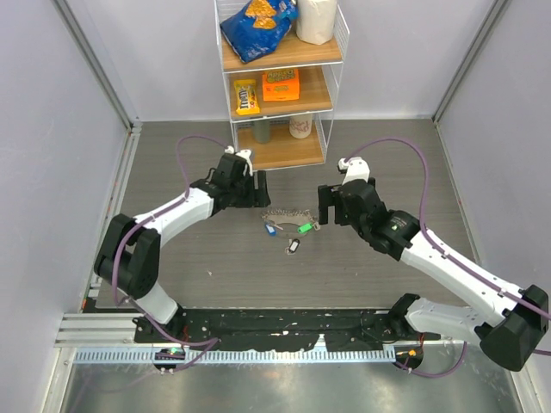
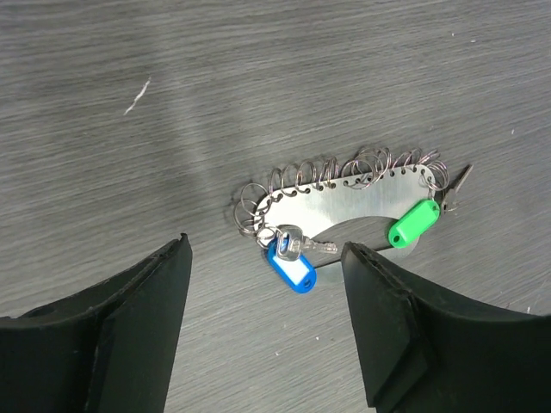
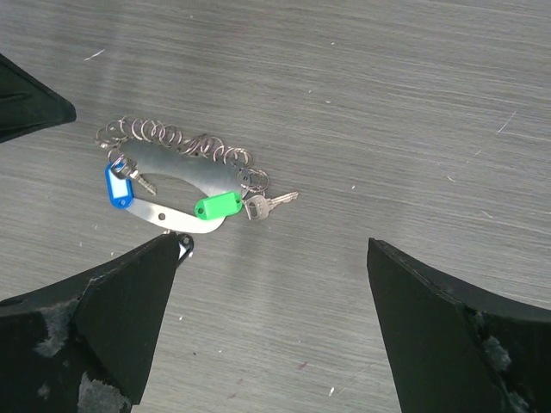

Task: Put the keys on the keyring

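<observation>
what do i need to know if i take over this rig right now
Left gripper: jaws open, empty, above the blue end of the keyring.
Right gripper: jaws open, empty, near the green end.
The keyring lies flat on the table between the arms.
Done, apparently: blue key and green key look hooked on rings at opposite ends.
Left: the whitish-dark key lies just below the keyring; I cannot tell if it is attached. Check it and thread it on if loose.
</observation>
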Controlling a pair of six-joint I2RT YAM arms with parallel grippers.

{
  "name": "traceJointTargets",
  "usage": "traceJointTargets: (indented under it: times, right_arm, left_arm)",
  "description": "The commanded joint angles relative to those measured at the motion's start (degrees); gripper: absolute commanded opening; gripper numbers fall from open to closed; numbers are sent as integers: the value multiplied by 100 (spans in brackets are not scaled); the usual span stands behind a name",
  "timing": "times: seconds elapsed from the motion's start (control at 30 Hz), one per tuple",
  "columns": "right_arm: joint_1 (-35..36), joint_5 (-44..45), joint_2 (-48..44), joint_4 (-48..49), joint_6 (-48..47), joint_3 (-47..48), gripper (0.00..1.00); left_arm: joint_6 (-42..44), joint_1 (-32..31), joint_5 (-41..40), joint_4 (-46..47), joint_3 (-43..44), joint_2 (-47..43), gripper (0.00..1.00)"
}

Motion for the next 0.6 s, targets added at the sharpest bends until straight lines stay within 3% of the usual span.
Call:
traceJointTargets:
  times: [0.0,0.27,0.57]
  right_arm:
    - [-235,108,65,551,249,-28,100]
    - [-799,-825,1445,1342,1023,314,75]
    - [-974,-1396,2754,1808,1198,816,74]
  left_arm:
    - [-235,45,387,535,223,166,74]
    - [-218,45,423,791,12,131,70]
    - [-174,45,467,1063,-488,-387,77]
